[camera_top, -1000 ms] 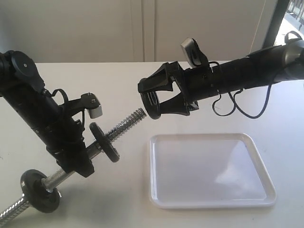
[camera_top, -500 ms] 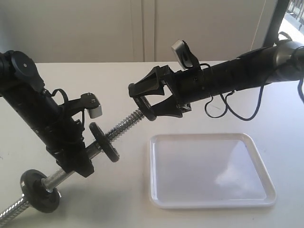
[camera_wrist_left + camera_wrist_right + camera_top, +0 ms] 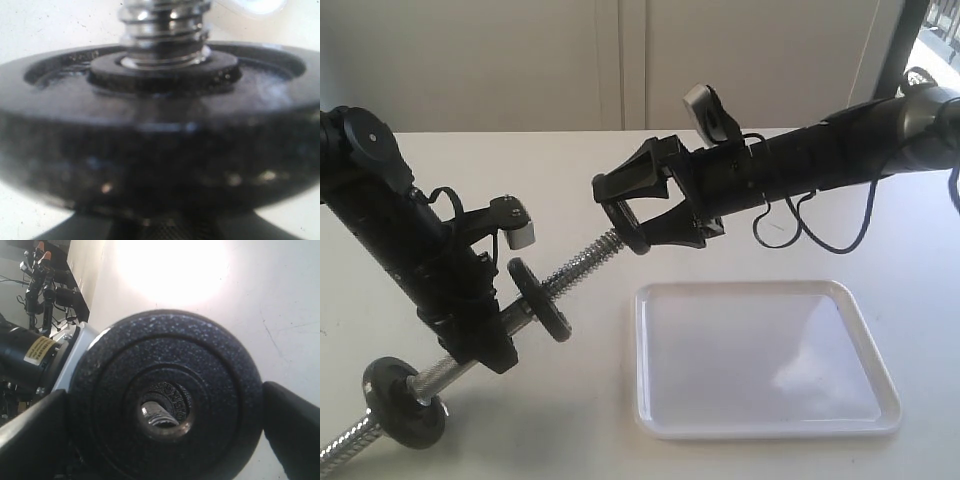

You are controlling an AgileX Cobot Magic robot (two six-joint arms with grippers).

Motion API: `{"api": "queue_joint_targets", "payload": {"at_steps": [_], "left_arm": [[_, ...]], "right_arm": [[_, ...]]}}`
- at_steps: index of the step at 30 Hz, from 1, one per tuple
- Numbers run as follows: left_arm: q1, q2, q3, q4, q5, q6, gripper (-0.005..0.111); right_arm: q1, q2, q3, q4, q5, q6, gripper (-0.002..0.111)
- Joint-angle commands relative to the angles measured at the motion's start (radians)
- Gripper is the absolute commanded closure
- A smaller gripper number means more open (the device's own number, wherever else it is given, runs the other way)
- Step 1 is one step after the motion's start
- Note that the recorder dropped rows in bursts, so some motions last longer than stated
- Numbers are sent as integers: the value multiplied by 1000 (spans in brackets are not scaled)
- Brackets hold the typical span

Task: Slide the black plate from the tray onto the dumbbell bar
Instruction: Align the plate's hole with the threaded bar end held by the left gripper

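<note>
Over the table [image 3: 570,160], right gripper [image 3: 620,216] near-horizontal — clamping black plate [image 3: 210,390]

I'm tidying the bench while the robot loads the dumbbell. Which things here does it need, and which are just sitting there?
In use:
- black plate, in the right gripper
- bar, held by the left gripper

Just sitting there:
- tray
- inner plate and end plate, both on the bar
- table
</note>
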Motion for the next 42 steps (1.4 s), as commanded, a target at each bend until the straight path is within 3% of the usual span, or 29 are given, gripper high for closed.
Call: {"api": "queue_joint_targets", "payload": {"at_steps": [1, 21, 42], "left_arm": [[0, -41, -22, -122, 67, 0, 107], [0, -41, -22, -120, 67, 0, 107], [0, -41, -22, -120, 67, 0, 107]], "right_arm": [[-30, -15, -44, 54, 49, 22, 108], [-29, -17, -55, -87, 49, 149, 108], [31, -30, -53, -76, 49, 158, 108]]}}
